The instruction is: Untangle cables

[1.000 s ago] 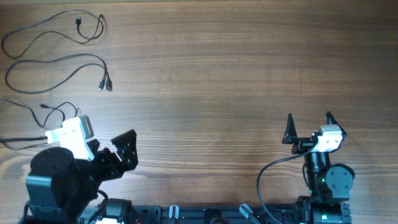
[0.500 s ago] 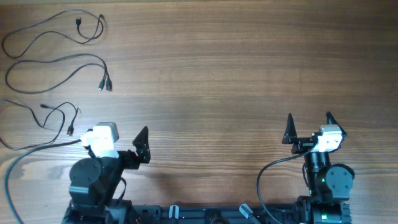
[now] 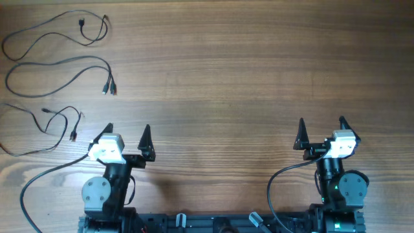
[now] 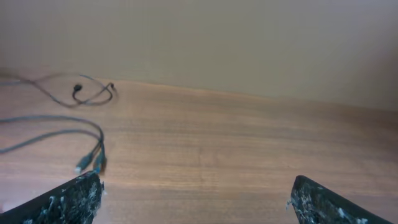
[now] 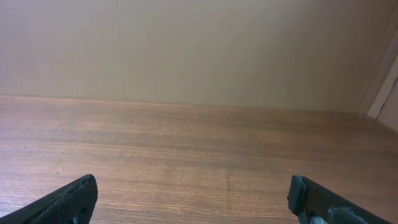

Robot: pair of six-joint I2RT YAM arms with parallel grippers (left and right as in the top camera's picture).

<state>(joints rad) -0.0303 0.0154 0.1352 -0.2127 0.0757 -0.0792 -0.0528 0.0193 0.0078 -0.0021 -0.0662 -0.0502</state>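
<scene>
We see three thin black flexible cables lying as separate strands on the brown wood-grain tabletop. All of them sit left of and beyond the left pincer, and none touches another. The nearest cable ends in a small plug just beside the left pincer's left finger, apart from it, and its strand crosses itself in a loop there. The middle cable lies farther out from the left pincer, its twin plugs pointing back toward it. The farthest cable curls around its own plug.

The left pincer is spread wide and grips nothing; bare wood shows between its black fingers. Well to the right of the left pincer, the right pincer also stands wide apart, with only wood between its fingers. A thicker black wire trails from the left arm, curving back on the near side of the left pincer, near the nearest cable. A plain beige wall rises behind the tabletop.
</scene>
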